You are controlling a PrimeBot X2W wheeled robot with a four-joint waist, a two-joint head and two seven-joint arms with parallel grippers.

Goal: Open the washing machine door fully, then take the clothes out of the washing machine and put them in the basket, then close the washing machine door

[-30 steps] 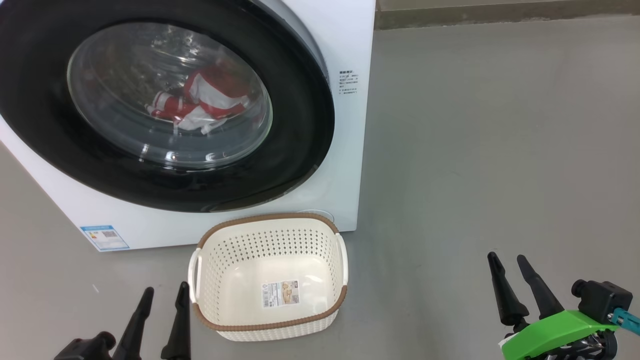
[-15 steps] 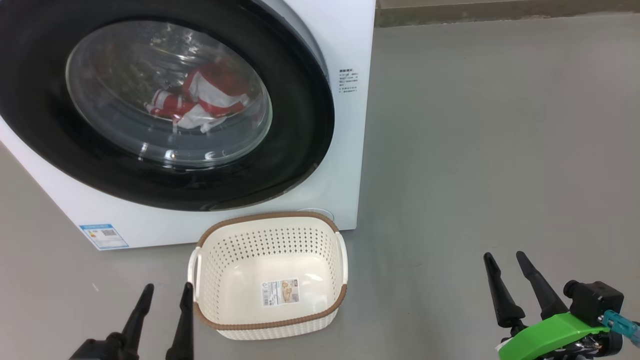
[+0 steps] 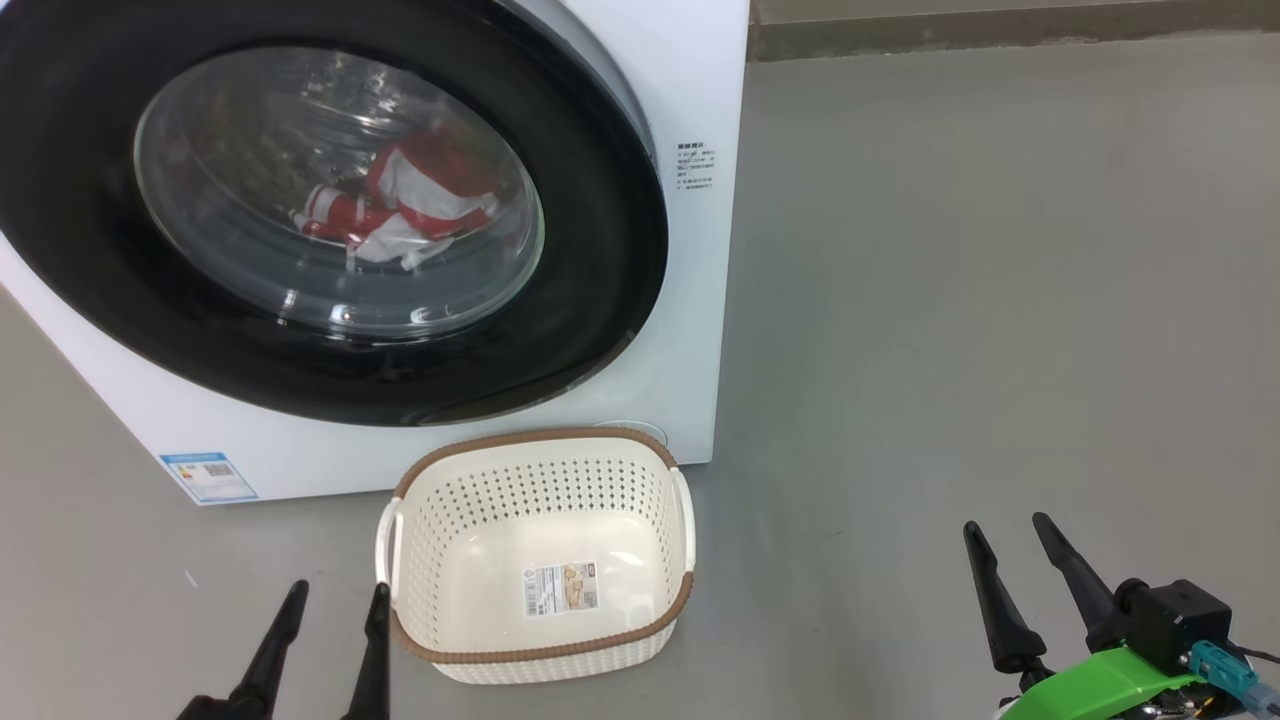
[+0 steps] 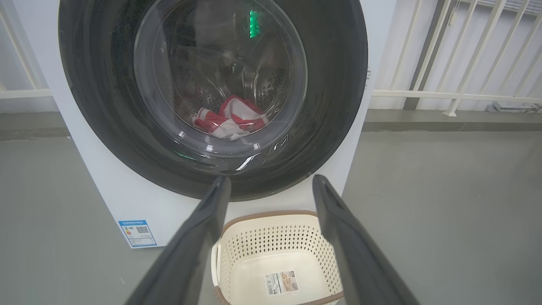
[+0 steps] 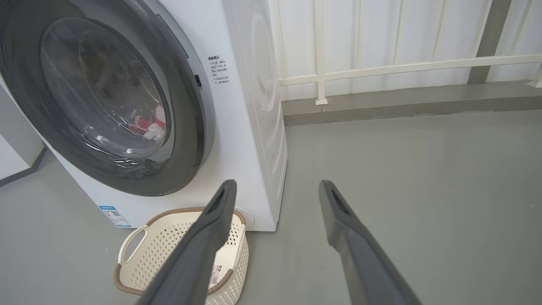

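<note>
The white washing machine (image 3: 690, 330) stands at the upper left, its round black-rimmed door (image 3: 600, 230) shut against the front. Behind the glass lie the red and white clothes (image 3: 400, 205), also seen in the drum (image 4: 226, 120) (image 5: 150, 123). An empty cream basket (image 3: 535, 550) with a brown rim sits on the floor just in front of the machine. My left gripper (image 3: 335, 598) is open, low at the basket's left side. Well right of the basket over bare floor, my right gripper (image 3: 1005, 532) is open too. Both hold nothing.
Grey floor (image 3: 950, 300) stretches to the right of the machine. A white railing (image 5: 381, 67) on a low kerb runs along the back. A blue label (image 3: 205, 475) is stuck on the machine's lower left front.
Both grippers have sunk slightly toward the bottom of the head view; the right one drifted a little left. The machine, door and basket stay put.
</note>
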